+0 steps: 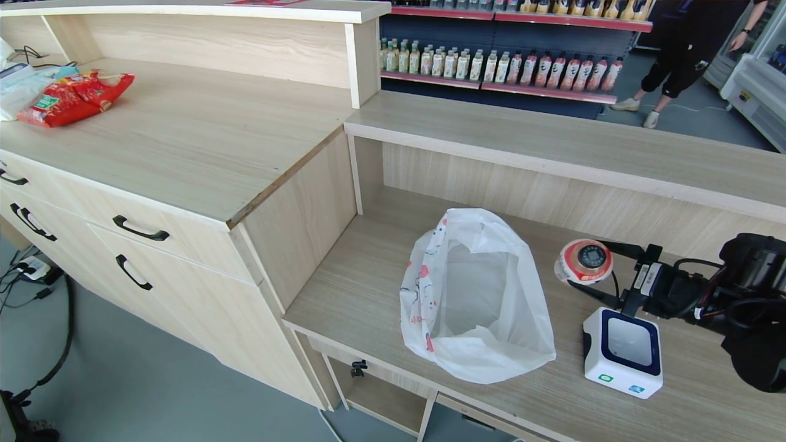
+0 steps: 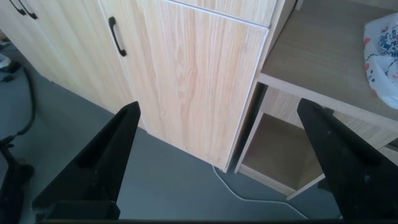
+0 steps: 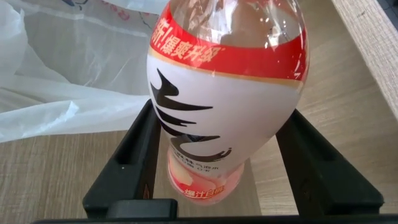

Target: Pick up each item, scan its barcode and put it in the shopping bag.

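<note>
One bottle (image 1: 583,262) sits clamped upright in the right claw (image 1: 591,266), with the scanner (image 1: 623,351) close by (presumably to present its barcode). The shopping bag (image 1: 473,301) gapes beside the claw, ready.

- A shop: red-edged shelves (image 1: 497,85) at the back carry long rows of bottled drinks (image 1: 491,64).
- A pale wooden checkout counter (image 1: 362,294) holds a white barcode scanner (image 1: 623,353) and a thin plastic shopping bag (image 1: 473,294).
</note>
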Available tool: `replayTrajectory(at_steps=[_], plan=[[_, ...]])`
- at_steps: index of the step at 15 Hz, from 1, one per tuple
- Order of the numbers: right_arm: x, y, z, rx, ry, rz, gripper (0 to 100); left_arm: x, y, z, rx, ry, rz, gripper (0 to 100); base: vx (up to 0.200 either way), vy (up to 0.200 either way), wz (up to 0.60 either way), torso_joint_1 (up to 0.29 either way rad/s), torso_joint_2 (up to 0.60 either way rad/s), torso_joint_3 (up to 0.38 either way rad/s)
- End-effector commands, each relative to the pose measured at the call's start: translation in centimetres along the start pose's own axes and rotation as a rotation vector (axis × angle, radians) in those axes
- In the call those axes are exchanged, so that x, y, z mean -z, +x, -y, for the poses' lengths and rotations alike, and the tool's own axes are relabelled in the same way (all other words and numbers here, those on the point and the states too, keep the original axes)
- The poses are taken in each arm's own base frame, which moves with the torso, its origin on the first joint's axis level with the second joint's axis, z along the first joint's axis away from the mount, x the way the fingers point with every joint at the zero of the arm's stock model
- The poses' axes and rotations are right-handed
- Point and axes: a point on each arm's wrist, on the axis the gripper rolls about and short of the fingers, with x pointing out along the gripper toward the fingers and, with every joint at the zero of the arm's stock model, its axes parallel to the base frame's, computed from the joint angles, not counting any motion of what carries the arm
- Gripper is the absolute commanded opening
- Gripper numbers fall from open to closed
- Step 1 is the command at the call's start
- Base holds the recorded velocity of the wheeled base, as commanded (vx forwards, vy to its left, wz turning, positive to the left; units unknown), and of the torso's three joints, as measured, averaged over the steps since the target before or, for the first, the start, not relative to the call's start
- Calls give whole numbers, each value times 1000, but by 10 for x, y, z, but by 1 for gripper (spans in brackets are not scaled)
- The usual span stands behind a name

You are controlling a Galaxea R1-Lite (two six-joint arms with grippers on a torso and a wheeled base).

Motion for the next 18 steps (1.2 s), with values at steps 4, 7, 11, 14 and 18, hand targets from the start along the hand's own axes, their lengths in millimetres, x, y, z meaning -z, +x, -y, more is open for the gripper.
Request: replayTrajectory(at_steps=[4,7,11,14,18], plan=[[1,2,1,2,4,-1,0,0,0,0,-1,0,1,100,0,0,0,0,0,0],[-3,7,4,13,28,6,0,0,0,0,-2,0,1,100,0,0,0,0,0,0],[-7,17,20,64,61,10,0,0,0,0,-1,0,1,100,0,0,0,0,0,0],[-10,16,22,70,109,14,0,0,0,0,-1,0,1,100,0,0,0,0,0,0],[-11,17,28,84,192,24,0,0,0,0,-1,0,1,100,0,0,0,0,0,0]])
